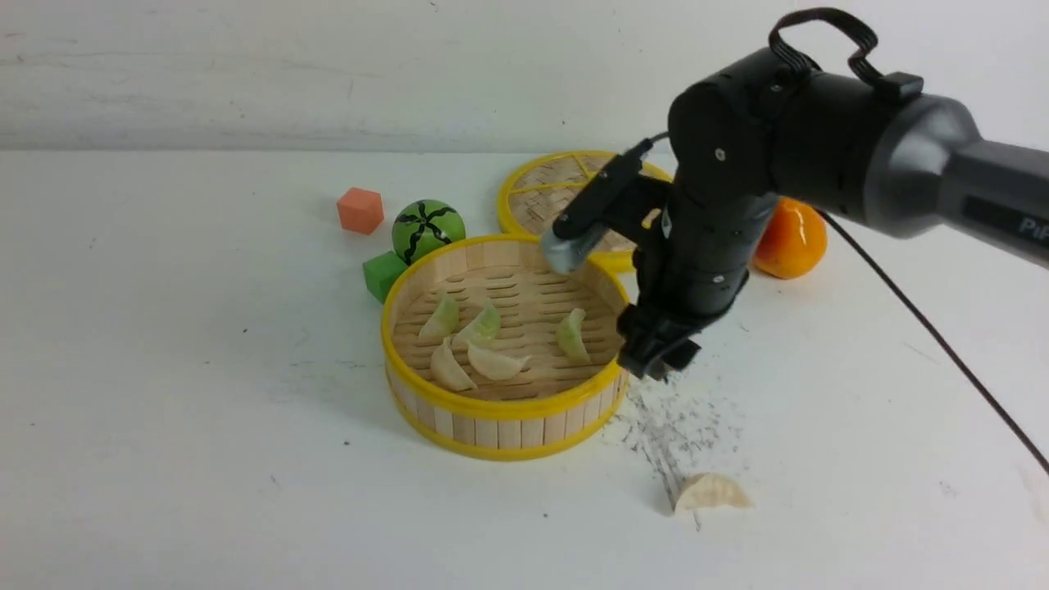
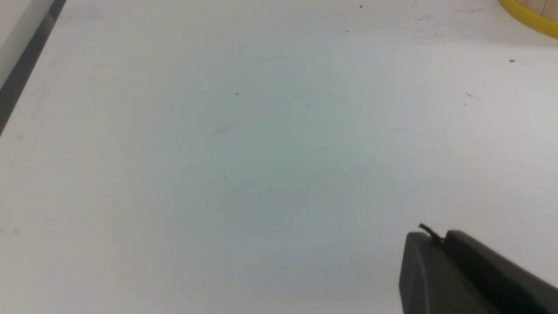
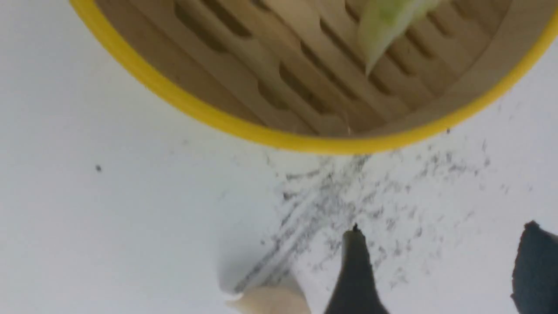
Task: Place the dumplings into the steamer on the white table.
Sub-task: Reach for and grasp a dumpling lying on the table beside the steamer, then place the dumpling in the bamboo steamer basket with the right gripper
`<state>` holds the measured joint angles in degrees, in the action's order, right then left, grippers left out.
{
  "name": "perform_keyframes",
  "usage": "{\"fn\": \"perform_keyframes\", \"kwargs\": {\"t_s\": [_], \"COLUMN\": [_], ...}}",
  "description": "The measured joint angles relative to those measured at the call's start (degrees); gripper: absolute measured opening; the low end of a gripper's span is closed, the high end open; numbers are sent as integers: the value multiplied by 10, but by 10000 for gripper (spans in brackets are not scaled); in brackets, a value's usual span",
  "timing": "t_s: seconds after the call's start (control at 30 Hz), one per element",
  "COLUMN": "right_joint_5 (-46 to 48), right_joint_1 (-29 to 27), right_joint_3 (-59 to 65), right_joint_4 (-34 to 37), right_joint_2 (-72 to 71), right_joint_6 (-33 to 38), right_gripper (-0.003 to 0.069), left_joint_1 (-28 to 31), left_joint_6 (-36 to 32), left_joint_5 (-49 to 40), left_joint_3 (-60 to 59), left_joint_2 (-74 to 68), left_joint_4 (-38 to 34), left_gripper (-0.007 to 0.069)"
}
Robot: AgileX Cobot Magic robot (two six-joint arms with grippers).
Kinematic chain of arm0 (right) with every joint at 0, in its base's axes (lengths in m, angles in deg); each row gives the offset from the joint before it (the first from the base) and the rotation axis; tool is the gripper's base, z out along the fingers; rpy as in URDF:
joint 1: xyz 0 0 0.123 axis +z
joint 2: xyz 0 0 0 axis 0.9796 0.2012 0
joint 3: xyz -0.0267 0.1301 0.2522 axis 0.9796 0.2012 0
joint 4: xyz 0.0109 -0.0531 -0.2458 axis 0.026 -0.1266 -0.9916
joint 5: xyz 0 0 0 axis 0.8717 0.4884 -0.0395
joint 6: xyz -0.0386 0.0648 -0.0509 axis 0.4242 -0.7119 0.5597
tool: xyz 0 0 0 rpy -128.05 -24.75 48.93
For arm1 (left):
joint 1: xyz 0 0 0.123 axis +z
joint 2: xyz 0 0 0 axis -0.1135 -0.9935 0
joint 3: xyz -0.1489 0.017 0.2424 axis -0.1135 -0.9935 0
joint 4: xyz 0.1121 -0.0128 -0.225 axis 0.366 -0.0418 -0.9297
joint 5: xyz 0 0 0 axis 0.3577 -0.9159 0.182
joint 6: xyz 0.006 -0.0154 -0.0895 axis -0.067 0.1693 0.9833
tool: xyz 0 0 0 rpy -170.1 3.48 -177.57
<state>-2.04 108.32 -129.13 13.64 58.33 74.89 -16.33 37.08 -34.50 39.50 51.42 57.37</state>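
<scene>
Five pleated crescent dumplings point(image 1: 492, 360) are lying on the slatted bamboo floor of the round yellow-rimmed steamer point(image 1: 500, 426), a sixth dumpling point(image 1: 710, 493) is sitting on the scuffed white bench point(image 1: 205, 410), the right fingers point(image 3: 355, 279) are hanging wide and empty, the left fingers point(image 2: 436, 274) pressing together.

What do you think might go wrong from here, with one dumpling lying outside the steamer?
The open right gripper hangs close beside the rim of the steamer, so a careless swing may bump it and jostle the dumplings inside. The white dumpling lies low on the table by the scuff marks; the gripper may well scrape the surface or nudge it away instead of gripping it.
</scene>
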Motion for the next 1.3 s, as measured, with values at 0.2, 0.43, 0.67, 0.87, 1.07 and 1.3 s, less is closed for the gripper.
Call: {"fn": "perform_keyframes", "kwargs": {"t_s": [0.2,0.43,0.67,0.87,1.07,1.3], "right_joint_5": [0,-80,-83,12,-59,-218], "right_joint_1": [-23,-34,-36,-36,-36,-35], "right_joint_3": [89,177,176,93,3,-1], "right_joint_4": [60,90,134,164,313,387], "right_joint_2": [0,10,16,-11,-21,39], "right_joint_6": [116,201,186,144,129,130], "right_gripper": [461,459,198,189,189,189], "left_joint_1": [0,0,0,0,0,0], "left_joint_6": [0,0,0,0,0,0], "left_joint_5": [0,0,0,0,0,0], "left_joint_3": [0,0,0,0,0,0], "left_joint_2": [0,0,0,0,0,0], "left_joint_4": [0,0,0,0,0,0], "left_gripper": [39,42,50,55,60,67]}}
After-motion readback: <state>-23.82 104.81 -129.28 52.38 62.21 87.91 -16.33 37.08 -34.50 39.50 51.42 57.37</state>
